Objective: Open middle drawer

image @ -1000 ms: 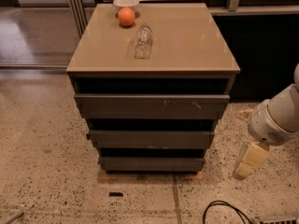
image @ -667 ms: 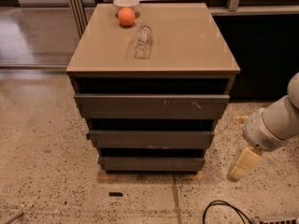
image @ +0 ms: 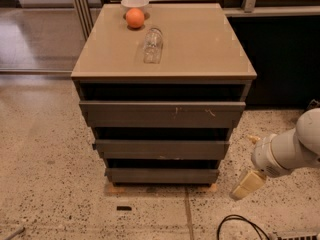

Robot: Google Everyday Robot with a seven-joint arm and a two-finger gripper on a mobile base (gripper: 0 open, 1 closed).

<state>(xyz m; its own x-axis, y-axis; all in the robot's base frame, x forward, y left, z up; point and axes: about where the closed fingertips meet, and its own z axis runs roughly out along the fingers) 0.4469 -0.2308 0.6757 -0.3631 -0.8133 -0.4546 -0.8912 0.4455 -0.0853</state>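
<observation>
Since the earlier frame, the gripper [image: 247, 185] had shifted down and left, low beside the cabinet [image: 200, 49]; it was fully open and empty. The middle drawer [image: 162, 149] lay left of it, slightly higher, apart.

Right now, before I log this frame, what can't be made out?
Middle drawer interior: camera view, shadowed beneath the scratched drawer above.
Arm: cut off by right edge; gripper hangs low, right of cabinet.
Floor cable: cut off by bottom edge.
</observation>
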